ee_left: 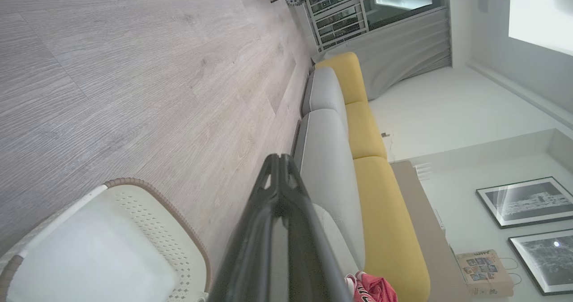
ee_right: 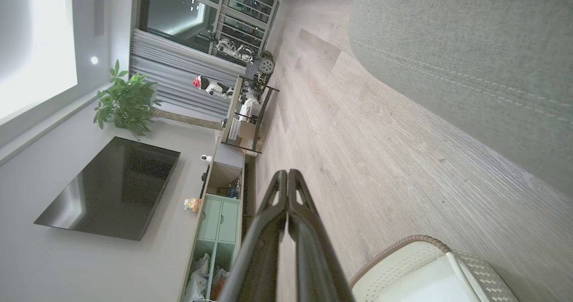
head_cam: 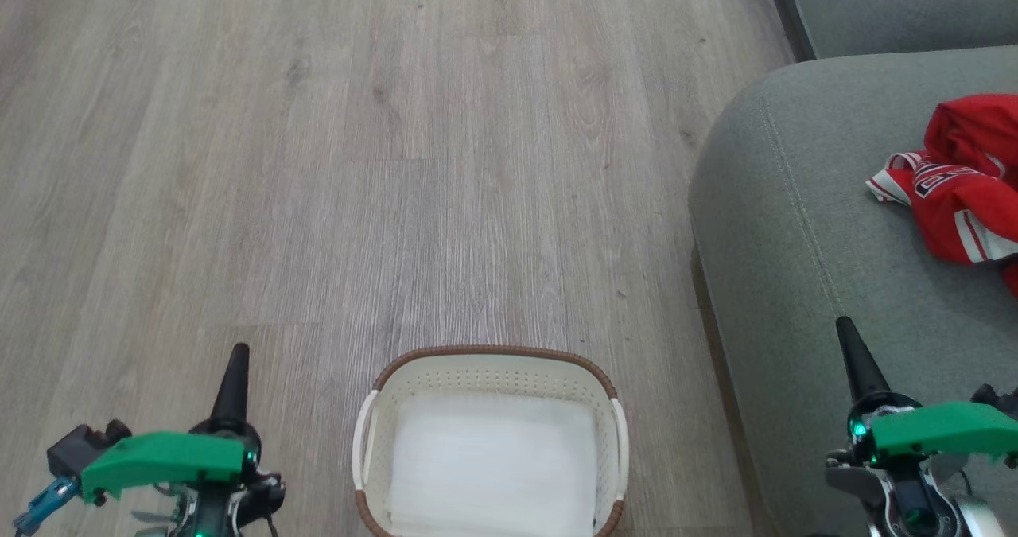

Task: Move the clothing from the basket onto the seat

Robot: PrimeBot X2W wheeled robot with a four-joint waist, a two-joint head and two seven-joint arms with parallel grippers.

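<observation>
Lying on the grey-green fabric seat (head_cam: 795, 243) right of the cream-white perforated basket (head_cam: 493, 376), bright red clothing (head_cam: 966, 179) is seen; the left gripper (head_cam: 238, 352) and right gripper (head_cam: 844, 328) are each held closed, empty

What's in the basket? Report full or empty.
Empty: the basket shows only its bare white bottom; the clothing lies on the seat.

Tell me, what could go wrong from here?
The basket sits on the floor just before the robot, between the left hand and the right hand; rolling forward could knock it. The right hand hangs shut close to the seat, so a swing might scrape its fabric. The clothing lies bunched and may crease.
</observation>
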